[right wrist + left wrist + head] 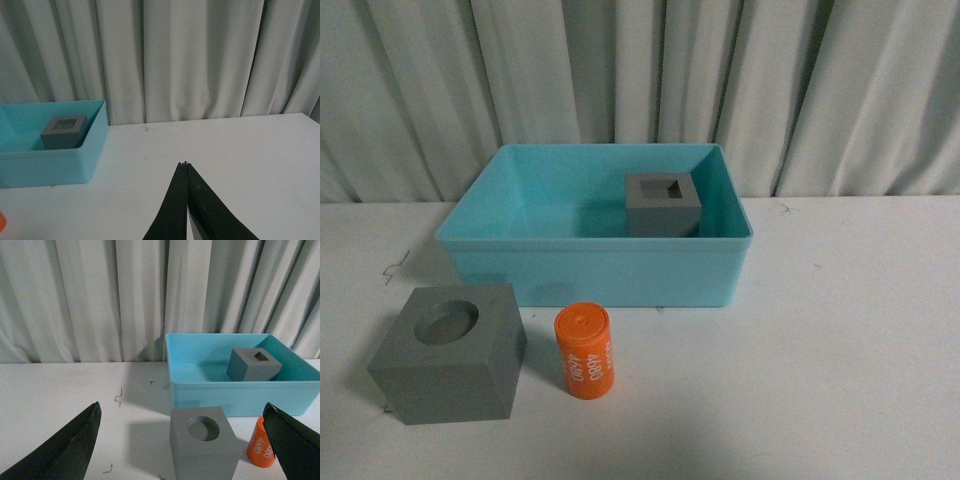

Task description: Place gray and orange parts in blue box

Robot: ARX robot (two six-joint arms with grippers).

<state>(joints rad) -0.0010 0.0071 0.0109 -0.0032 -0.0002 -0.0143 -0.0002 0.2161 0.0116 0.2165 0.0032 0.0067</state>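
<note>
Well, the left gripper [181, 406] is spread wide, its two dark fingers [70, 447] far apart with nothing between the pads. Just ahead of it, in line with the gap between the fingers, the round-hole cube [204, 442] sits on the white table [840, 380], recess facing up. The gripper is not touching it. Just beside that cube, toward the gripper's right finger, the cylinder [260, 446] stands upright. It is orange with white digits down its side, and the finger partly hides it in the left wrist view. Cube and cylinder are near each other but apart.

Beyond both, further from the left gripper, stands the box [590, 265], its near wall facing them and a strip of bare table between. Inside it rests the square-hole cube [663, 203], opening up, toward the box's right end and nearer the back wall.

Over on the other side, the right gripper [185, 163] is clenched, fingers pressed together to one thin point and gripping nothing. It hangs over bare table. The box lies ahead of it and off toward the left arm's side, well apart, with the square-hole cube showing over its rim. Only an orange sliver shows at the edge of the right wrist view.

Behind everything hangs a pale pleated curtain [640, 70].
</note>
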